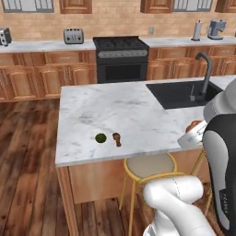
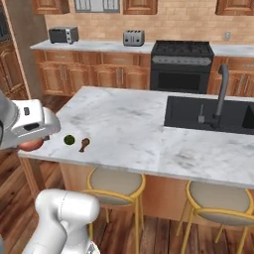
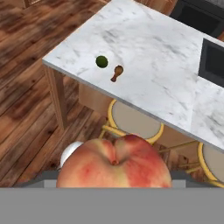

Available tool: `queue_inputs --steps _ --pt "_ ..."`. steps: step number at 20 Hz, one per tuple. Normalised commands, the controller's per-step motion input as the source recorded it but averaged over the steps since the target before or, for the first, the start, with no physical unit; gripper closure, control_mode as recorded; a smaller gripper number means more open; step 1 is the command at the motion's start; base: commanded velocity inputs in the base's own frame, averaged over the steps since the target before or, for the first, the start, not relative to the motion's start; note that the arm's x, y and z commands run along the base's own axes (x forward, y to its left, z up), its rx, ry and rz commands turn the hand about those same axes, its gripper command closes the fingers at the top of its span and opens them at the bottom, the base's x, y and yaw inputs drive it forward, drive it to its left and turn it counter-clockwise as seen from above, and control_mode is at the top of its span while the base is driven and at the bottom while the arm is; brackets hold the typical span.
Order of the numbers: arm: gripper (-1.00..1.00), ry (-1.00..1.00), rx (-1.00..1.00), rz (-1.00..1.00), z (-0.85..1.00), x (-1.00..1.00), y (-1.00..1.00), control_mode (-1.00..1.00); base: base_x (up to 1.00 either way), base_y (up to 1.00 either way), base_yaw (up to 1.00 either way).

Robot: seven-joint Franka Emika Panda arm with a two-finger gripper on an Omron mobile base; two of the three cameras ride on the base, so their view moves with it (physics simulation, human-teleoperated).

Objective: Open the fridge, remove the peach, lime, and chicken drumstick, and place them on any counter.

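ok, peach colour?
Orange-red with yellow patches; the peach shows best in the hand view.

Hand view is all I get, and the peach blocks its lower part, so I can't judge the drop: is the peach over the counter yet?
Observer: Apparently not. From the base cameras, the gripper holds the peach just short of the counter's near edge, on the robot's side.
Operator: Anything tall by the sink?
Observer: A curved dark tap rises at the sink.
Operator: Where are the others relative to the hand?
Observer: The lime and chicken drumstick lie along that same edge, straight ahead of the hand.
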Motion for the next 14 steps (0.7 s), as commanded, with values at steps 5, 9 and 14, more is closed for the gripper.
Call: queue_inputs --steps 5,9,14 --pt "1.00 0.00 0.00 0.00 0.00 0.00 0.00 1.00 0.43 -0.41 -0.17" --pt "1.00 0.00 0.00 0.00 0.00 0.00 0.00 1.00 0.35 0.00 -0.08" --pt "1.00 0.00 0.00 0.00 0.00 0.00 0.00 1.00 0.14 0.00 -0.06"
